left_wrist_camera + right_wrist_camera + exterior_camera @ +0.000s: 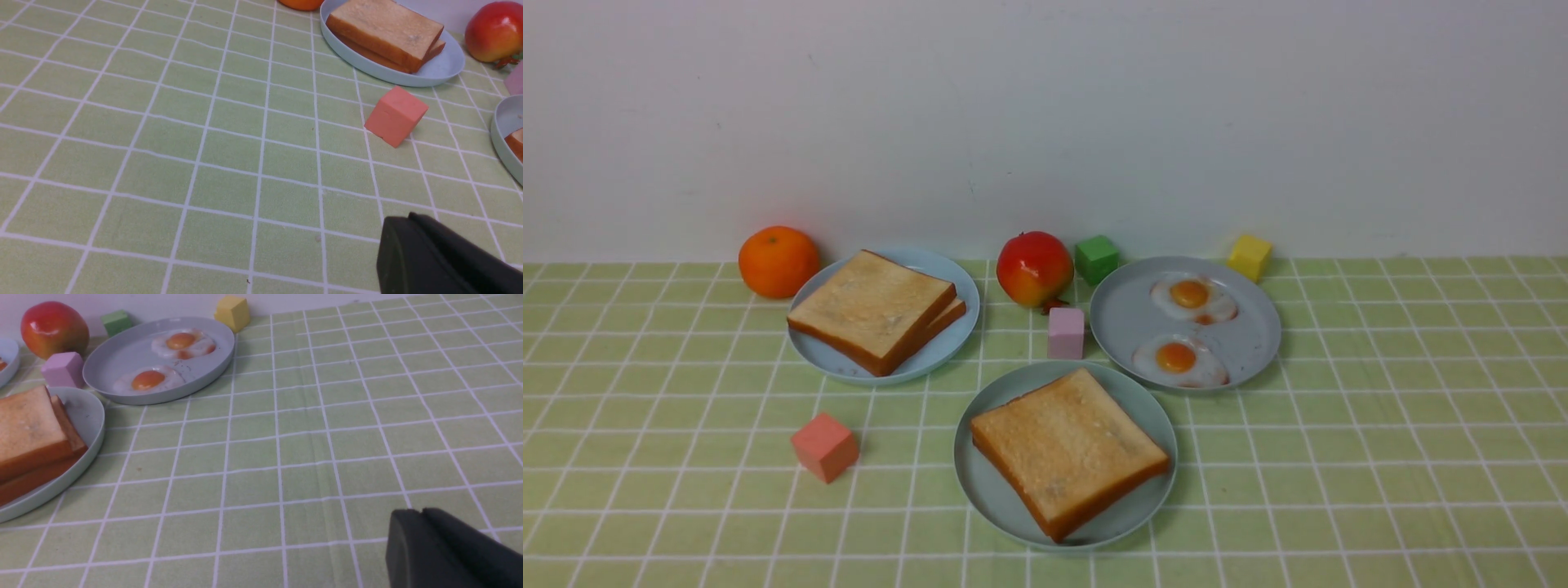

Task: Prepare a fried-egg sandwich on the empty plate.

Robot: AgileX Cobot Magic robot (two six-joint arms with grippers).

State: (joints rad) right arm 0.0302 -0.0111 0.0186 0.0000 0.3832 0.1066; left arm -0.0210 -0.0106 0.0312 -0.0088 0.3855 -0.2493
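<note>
The pale mint-green plate [980,490] sits front centre with a thick toast slice [1068,449] on it. In the right wrist view [92,416] a second crust edge shows under that toast [28,428], and no egg shows there. Two more toast slices [874,306] are stacked on the light-blue plate [952,282]. Two fried eggs [1191,298] [1178,359] lie on the grey-blue plate [1127,318]. Neither gripper shows in the front view. My left gripper [408,218] is shut and empty over bare cloth. My right gripper [421,512] is shut and empty, right of the plates.
An orange [778,261], a red fruit [1035,268], a green cube [1096,259] and a yellow cube [1250,256] stand along the back wall. A lilac cube [1066,332] sits between the plates. A salmon cube [825,447] lies left of the mint plate.
</note>
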